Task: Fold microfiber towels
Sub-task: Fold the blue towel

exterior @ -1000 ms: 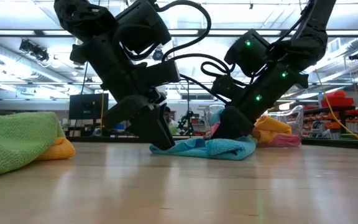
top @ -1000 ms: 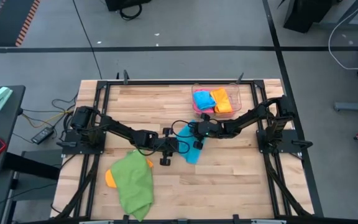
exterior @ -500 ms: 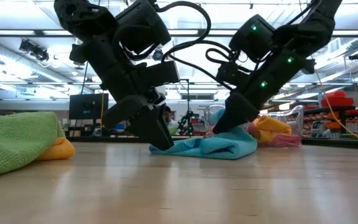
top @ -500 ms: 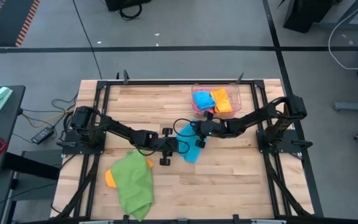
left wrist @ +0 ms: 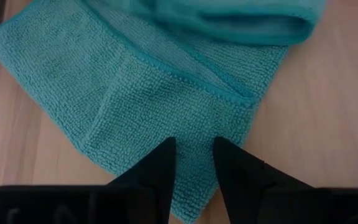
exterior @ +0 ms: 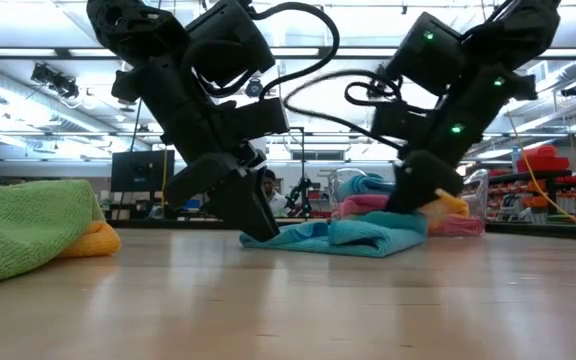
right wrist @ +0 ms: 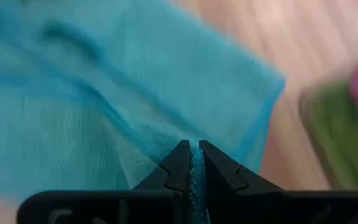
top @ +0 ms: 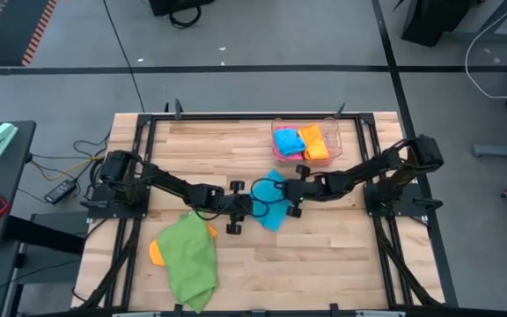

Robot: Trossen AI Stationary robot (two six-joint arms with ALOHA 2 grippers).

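The right gripper (right wrist: 191, 163) pinched a fold of the sky blue towel (top: 271, 201) at mid-table, lifting it over itself. The left gripper (left wrist: 191, 163), fingers slightly parted, pressed the towel's near edge against the table (top: 341, 238). A green towel (top: 189, 255) lay over an orange one (top: 155, 251); folded towels filled the tray (top: 334, 132).

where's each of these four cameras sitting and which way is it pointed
High view: overhead, looking straight down at the table; both arms show, the left gripper and right gripper meeting at the sky blue towel.
Low view: at tabletop height, looking level across; both arms come down onto the towel.
Left wrist view: on the left arm, its parted fingers pressing on the towel.
Right wrist view: on the right arm, its fingers pinching a fold.
All four share that towel.
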